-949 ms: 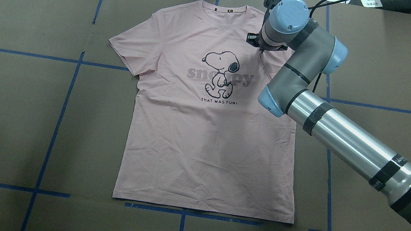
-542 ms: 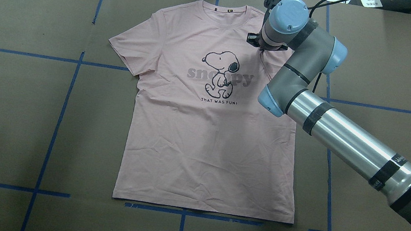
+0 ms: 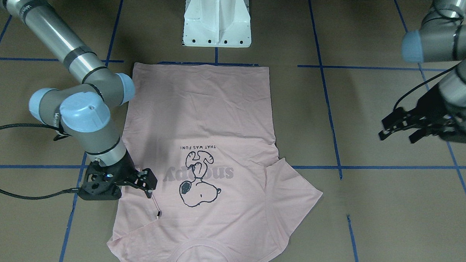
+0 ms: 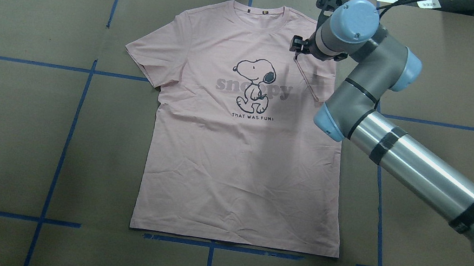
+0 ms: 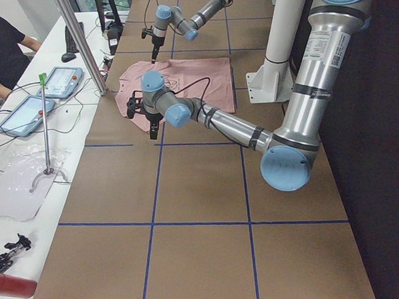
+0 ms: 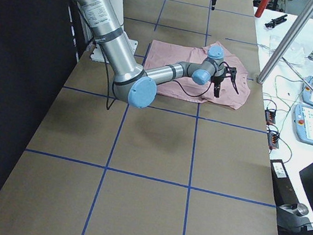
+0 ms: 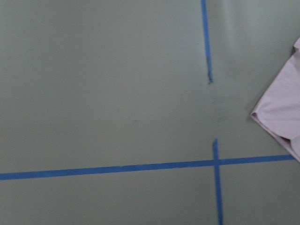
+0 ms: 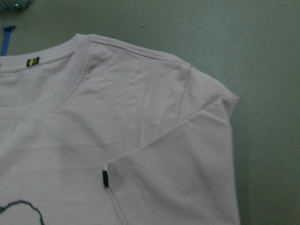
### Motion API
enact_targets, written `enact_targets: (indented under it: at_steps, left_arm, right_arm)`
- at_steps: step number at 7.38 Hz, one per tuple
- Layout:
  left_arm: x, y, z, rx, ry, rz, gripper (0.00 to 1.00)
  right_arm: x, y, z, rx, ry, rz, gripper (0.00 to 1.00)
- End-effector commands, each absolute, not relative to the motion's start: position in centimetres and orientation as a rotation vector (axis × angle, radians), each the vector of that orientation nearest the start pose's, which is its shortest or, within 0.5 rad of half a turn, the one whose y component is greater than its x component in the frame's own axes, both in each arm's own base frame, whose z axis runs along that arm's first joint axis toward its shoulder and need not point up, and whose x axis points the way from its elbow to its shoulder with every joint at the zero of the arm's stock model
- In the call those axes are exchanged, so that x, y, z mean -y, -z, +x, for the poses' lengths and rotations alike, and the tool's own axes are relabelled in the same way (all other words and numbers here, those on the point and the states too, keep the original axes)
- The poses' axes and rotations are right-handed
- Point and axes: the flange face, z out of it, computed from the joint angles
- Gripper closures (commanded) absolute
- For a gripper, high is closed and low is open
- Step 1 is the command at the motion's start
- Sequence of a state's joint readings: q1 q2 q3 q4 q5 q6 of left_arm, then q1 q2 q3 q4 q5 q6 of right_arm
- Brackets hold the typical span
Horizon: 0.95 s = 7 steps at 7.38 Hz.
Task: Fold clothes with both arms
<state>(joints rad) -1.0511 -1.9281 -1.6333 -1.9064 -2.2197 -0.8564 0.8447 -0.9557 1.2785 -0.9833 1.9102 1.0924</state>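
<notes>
The brown-papered table (image 4: pixel 7 127) carries the light pink T-shirt (image 4: pixel 240 171) at its middle. It lies flat and print up, with the hem (image 4: pixel 235 240) toward the robot and the collar (image 4: pixel 258 21) away.

The right arm (image 4: pixel 411 163) reaches across to the shirt's far right shoulder. The left arm (image 3: pixel 452 76) hangs well off to the side, over bare table.

The right gripper (image 3: pixel 144 182) hovers just above the cloth. Its fingers look parted and hold nothing. The left gripper (image 3: pixel 396 137) is plainly spread and empty.

The right sleeve (image 8: pixel 187 173) lies folded in over the chest, its small black tag (image 8: pixel 105 178) at the crease. The left sleeve (image 4: pixel 150 54) lies spread out flat.

The shirt is probably thin, light and limp. It should sag from any single pinch and drag on the paper, and a loose fold could slide open. The best holds are likely the doubled edges: the left sleeve's cuff, the shoulder seam or the hem corners. One gripper at each end would keep the edge straight.
</notes>
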Motion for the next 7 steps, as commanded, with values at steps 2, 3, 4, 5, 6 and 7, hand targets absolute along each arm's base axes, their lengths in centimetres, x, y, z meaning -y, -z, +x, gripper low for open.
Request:
enact_targets:
  at_steps: [2, 3, 4, 5, 6, 7]
  left_arm:
    - [63.0, -37.6, 38.1, -0.965, 0.043, 0.184, 0.07]
    - [64.2, -39.2, 38.8, -0.95, 0.057, 0.226, 0.11]
    - [64.1, -40.3, 41.2, -0.909, 0.059, 0.261, 0.18]
    - [64.0, -40.4, 41.7, -0.905, 0.057, 0.264, 0.26]
    - [64.3, -40.5, 42.3, -0.898, 0.058, 0.26, 0.32]
    - [64.8, -40.8, 42.6, -0.891, 0.059, 0.255, 0.32]
  right_arm:
    - [57.4, -40.4, -35.9, 0.946, -0.183, 0.254, 0.0]
    - [57.2, -40.5, -35.6, 0.951, -0.183, 0.255, 0.0]
    - [56.6, -40.7, -35.2, 0.954, -0.178, 0.251, 0.0]
    - [56.5, -40.9, -35.1, 0.955, -0.178, 0.252, 0.0]
    - [56.4, -41.2, -35.2, 0.949, -0.173, 0.251, 0.0]
    - [56.4, -41.1, -35.0, 0.952, -0.173, 0.253, 0.0]
